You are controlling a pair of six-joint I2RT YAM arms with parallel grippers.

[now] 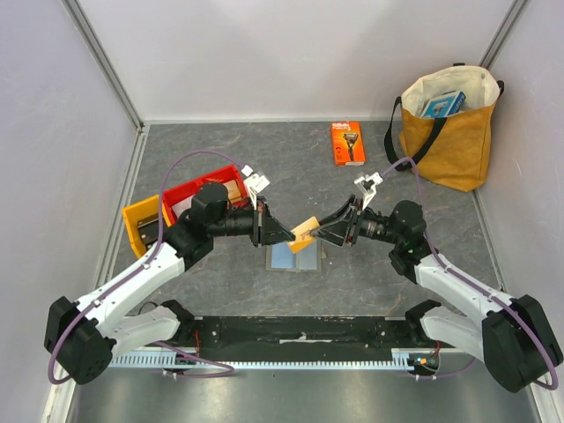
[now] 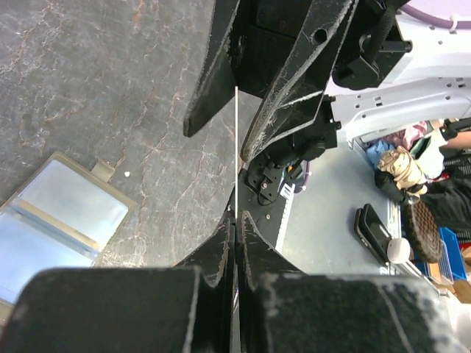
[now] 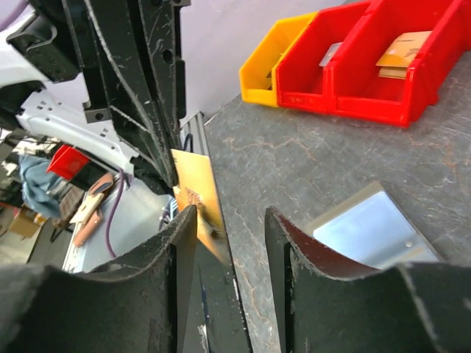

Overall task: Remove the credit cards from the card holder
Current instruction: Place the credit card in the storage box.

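Note:
The card holder lies open on the table between the arms, its light blue inside facing up; it also shows in the left wrist view and the right wrist view. Above it, my left gripper is shut on a tan-orange credit card. The left wrist view shows that card edge-on as a thin pale line running out from my left gripper. My right gripper is open; in the right wrist view the card sits just inside one finger, with a wide gap to the other.
A red bin and a yellow bin stand at the left, with flat items in the red one. An orange razor package lies at the back. A yellow tote bag stands at the back right.

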